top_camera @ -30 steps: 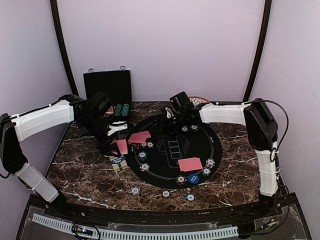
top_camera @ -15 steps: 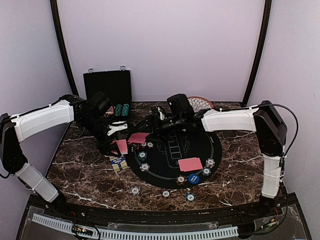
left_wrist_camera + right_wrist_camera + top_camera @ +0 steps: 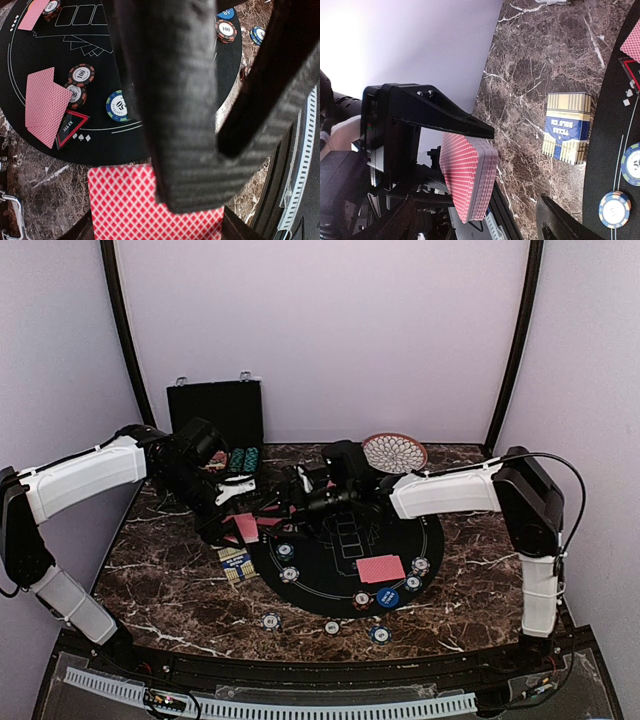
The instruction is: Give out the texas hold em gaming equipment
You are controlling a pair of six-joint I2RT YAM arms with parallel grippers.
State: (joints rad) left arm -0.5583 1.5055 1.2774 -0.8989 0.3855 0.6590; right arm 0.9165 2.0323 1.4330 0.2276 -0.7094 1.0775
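Note:
A deck of red-backed playing cards (image 3: 135,205) (image 3: 470,175) hangs at the mat's left edge with my left gripper (image 3: 232,520) (image 3: 212,170) shut on it. My right gripper (image 3: 280,502) (image 3: 475,225) reaches left across the black round mat (image 3: 345,540) and stands open, one finger (image 3: 565,225) on each side of the deck's end. On the mat lie two cards (image 3: 44,105), another card pair (image 3: 380,568), striped chips (image 3: 81,75) (image 3: 285,550), a blue button (image 3: 388,597) and a red-triangle marker (image 3: 70,129). Three chips (image 3: 331,627) lie on the marble in front.
A blue and cream card box (image 3: 235,565) (image 3: 568,127) lies on the marble left of the mat. The black hinged case (image 3: 215,412) stands open at the back left with chips (image 3: 241,459) stacked before it. A patterned round plate (image 3: 394,452) sits at the back.
My right arm has swung left across the mat to the deck in the left gripper, and its jaws have widened. The left arm has hardly moved.

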